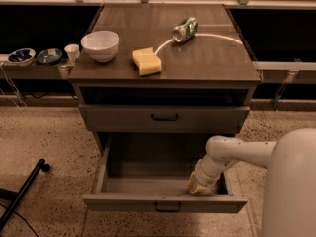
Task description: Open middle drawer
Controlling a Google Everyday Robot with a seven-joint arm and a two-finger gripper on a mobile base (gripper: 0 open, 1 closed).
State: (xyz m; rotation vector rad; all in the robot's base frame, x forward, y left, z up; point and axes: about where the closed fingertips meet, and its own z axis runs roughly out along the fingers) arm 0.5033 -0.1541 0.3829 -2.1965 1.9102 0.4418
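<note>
Middle drawer (163,202): open toward my camera, long axis left-right. Gripper (199,185) inside, front right; grip state I cannot tell.

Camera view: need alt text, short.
The middle drawer is pulled out, with the robot's tool reaching inside near its front right corner. The countertop above holds a white bowl, a yellow sponge and a can on its side.

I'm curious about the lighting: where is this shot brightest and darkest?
Camera view: warm, dim light; the bowl and can catch the most; the gap under the top is in deep shadow; the gripper, in the front right corner of the open middle drawer, is well lit.
</note>
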